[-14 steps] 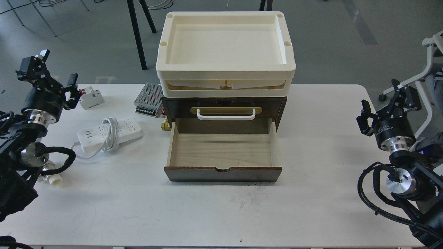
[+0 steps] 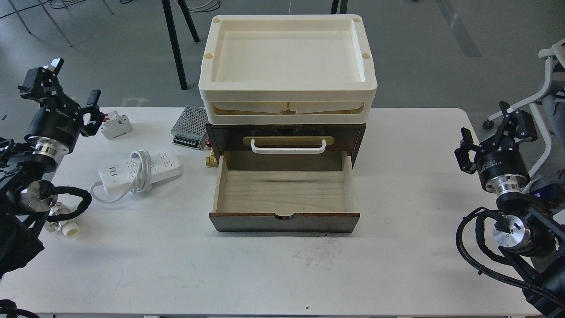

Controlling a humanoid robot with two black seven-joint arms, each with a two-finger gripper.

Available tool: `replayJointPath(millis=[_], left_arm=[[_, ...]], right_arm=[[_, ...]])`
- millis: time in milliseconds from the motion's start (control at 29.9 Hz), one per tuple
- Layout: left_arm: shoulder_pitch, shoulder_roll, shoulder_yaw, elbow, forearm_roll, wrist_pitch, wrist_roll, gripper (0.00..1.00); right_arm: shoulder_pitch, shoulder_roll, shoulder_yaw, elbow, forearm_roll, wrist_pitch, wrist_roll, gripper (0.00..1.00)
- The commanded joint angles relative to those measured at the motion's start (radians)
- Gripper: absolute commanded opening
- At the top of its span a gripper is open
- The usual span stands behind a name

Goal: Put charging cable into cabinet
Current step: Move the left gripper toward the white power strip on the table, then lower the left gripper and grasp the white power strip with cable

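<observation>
The charging cable, a white power strip with its cord looped around the middle, lies on the white table left of the cabinet. The cabinet is a dark-brown drawer chest at the table's middle. Its lower drawer is pulled out and shows an empty light wood interior. The upper drawer is shut, with a white handle on a brass plate. My left gripper is open and empty, raised at the far left, behind and left of the cable. My right gripper is open and empty at the far right.
A cream plastic tray sits on top of the cabinet. A small white circuit breaker and a perforated metal power-supply box lie behind the cable. A small white fitting lies near the left arm. A chair stands off the table's right edge.
</observation>
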State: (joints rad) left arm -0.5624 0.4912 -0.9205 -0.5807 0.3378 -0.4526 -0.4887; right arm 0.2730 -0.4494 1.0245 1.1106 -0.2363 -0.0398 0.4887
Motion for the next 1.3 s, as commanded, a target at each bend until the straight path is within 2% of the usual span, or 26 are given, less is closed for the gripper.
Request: replayJointPath(millis=[0, 67, 134, 201, 268, 368, 502, 635, 769, 970, 1104, 1271], left_arm=[[0.004, 0.02, 0.002, -0.013, 0.01, -0.035, 0.0, 1.0], [0.007, 0.062, 0.017, -0.016, 0.055, -0.028, 0.0, 0.97], [-0.001, 0.096, 0.049, -0.024, 0.151, -0.009, 0.0, 0.9], [-0.002, 0.118, 0.077, -0.024, 0.258, 0.052, 0.0, 0.83], [-0.01, 0.129, 0.094, -0.024, 0.373, 0.142, 0.0, 0.83], [-0.016, 0.135, 0.112, -0.031, 0.513, 0.224, 0.0, 0.83], [-0.024, 0.17, 0.124, -0.068, 0.676, 0.258, 0.0, 0.83], [-0.027, 0.256, 0.147, -0.192, 0.861, 0.281, 0.0, 0.83], [-0.027, 0.305, 0.176, -0.255, 1.023, 0.298, 0.0, 0.84], [-0.045, 0.294, 0.259, -0.252, 1.23, 0.311, 0.0, 0.84], [-0.054, 0.228, 0.362, -0.239, 1.291, 0.382, 0.0, 0.84], [-0.064, 0.173, 0.479, -0.148, 1.293, 0.446, 0.0, 0.84]], right_arm=[[-0.001, 0.0, 0.002, 0.002, 0.0, 0.0, 0.0, 0.97], [-0.001, 0.0, 0.002, 0.002, 0.0, 0.0, 0.0, 0.97], [-0.001, 0.0, 0.002, 0.002, 0.0, 0.0, 0.0, 0.97], [-0.001, 0.0, 0.002, 0.002, 0.0, 0.0, 0.0, 0.97], [-0.001, 0.0, 0.002, 0.002, 0.0, 0.0, 0.0, 0.97], [-0.001, 0.0, 0.0, 0.0, 0.0, 0.0, 0.0, 0.97], [-0.001, 0.0, -0.001, 0.002, 0.0, 0.0, 0.0, 0.97], [-0.001, 0.0, -0.003, 0.002, 0.0, 0.0, 0.0, 0.97], [-0.001, 0.0, -0.003, 0.003, 0.0, 0.0, 0.0, 0.97], [-0.001, 0.0, -0.004, 0.003, 0.0, 0.001, 0.0, 0.97], [-0.001, 0.0, -0.004, 0.003, 0.0, 0.001, 0.0, 0.97], [-0.003, 0.0, -0.003, 0.003, 0.0, 0.001, 0.0, 0.97]])
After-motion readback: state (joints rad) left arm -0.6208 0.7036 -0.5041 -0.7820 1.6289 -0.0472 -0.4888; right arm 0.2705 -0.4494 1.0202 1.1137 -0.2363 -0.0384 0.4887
